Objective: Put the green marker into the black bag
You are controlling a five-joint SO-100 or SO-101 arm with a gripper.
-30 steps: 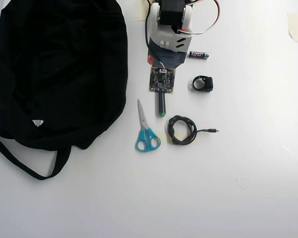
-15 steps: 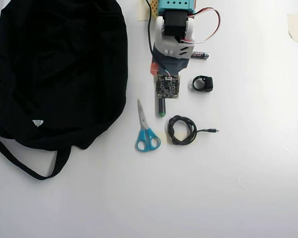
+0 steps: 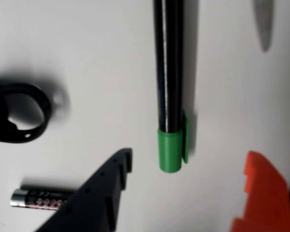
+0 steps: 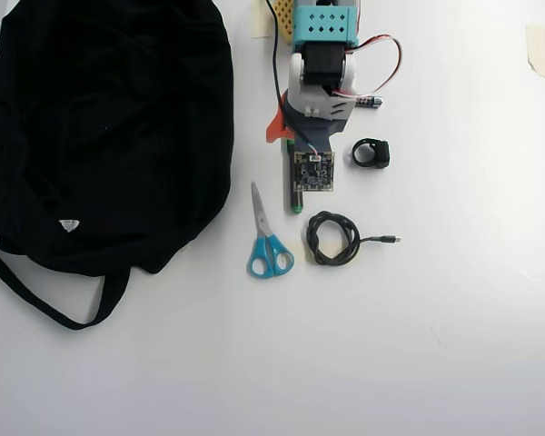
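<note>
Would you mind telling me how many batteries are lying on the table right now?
1. The battery lies at the wrist view's lower left, beside the black ring; overhead, only its end shows past the arm, which could hide another.

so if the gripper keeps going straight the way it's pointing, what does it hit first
Probably the green marker: its capped end lies between the open fingers of the gripper, likely then the table below. Depth is unclear.
</note>
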